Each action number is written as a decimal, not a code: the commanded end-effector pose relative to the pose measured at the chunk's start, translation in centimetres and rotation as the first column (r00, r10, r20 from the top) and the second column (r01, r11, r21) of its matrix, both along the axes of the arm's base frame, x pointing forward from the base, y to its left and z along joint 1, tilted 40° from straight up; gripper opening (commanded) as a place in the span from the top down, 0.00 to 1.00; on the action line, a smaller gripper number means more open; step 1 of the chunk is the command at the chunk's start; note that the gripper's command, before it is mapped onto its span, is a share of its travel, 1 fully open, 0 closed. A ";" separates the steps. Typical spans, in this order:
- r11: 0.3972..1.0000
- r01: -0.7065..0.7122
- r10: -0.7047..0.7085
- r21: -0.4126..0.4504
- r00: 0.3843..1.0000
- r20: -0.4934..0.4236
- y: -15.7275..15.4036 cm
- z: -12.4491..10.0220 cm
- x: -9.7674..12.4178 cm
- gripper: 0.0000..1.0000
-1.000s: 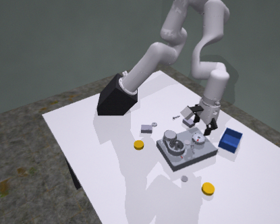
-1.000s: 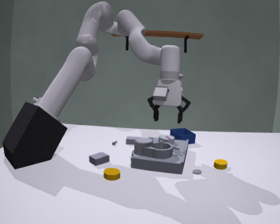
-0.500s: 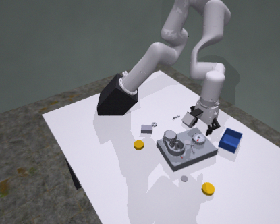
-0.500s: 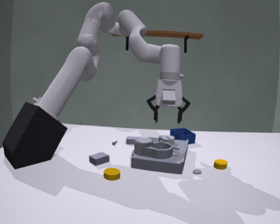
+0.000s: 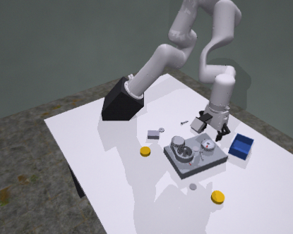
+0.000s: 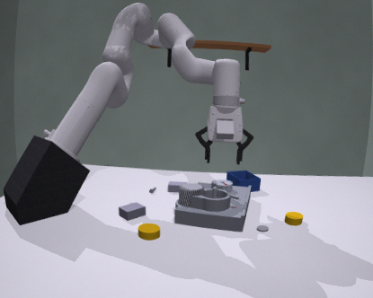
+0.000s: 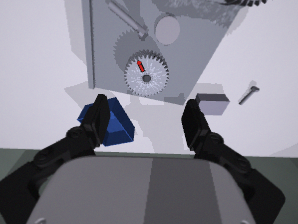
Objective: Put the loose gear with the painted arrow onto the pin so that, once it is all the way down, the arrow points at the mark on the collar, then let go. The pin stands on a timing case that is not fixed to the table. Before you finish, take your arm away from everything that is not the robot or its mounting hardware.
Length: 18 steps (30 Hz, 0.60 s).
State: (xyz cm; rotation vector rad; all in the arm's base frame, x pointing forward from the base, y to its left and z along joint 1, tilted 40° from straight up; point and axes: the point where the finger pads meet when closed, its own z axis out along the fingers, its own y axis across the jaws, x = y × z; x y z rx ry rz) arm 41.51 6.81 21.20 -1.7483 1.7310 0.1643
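Note:
The grey timing case [image 5: 195, 155] lies on the white table, right of the middle; it also shows in the exterior view [image 6: 214, 208]. The loose gear with the red arrow [image 5: 207, 144] lies flat on the case's far right corner. In the wrist view the gear [image 7: 146, 75] is between and beyond my fingers. A larger knurled gear [image 5: 178, 142] sits at the case's far left, with a short upright pin [image 5: 185, 151] beside it. A small red mark [image 5: 190, 163] shows near the case's front. My gripper [image 6: 223, 157] hangs open and empty well above the arrow gear.
A blue bin [image 5: 241, 146] stands just right of the case. Two yellow discs [image 5: 145, 151] [image 5: 217, 196], a grey block [image 5: 153, 134], a screw [image 5: 183, 122], a washer [image 5: 162, 130] and a small grey disc [image 5: 193, 187] lie around it. The arm's black base [image 5: 122, 100] is far left.

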 end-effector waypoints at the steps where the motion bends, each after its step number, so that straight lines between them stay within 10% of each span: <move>1: 1.000 0.001 -0.001 0.000 1.000 0.003 0.0 0.1 0.1 0.07; 18: 1.000 0.001 -0.001 0.000 1.000 0.003 0.1 -0.1 0.2 0.07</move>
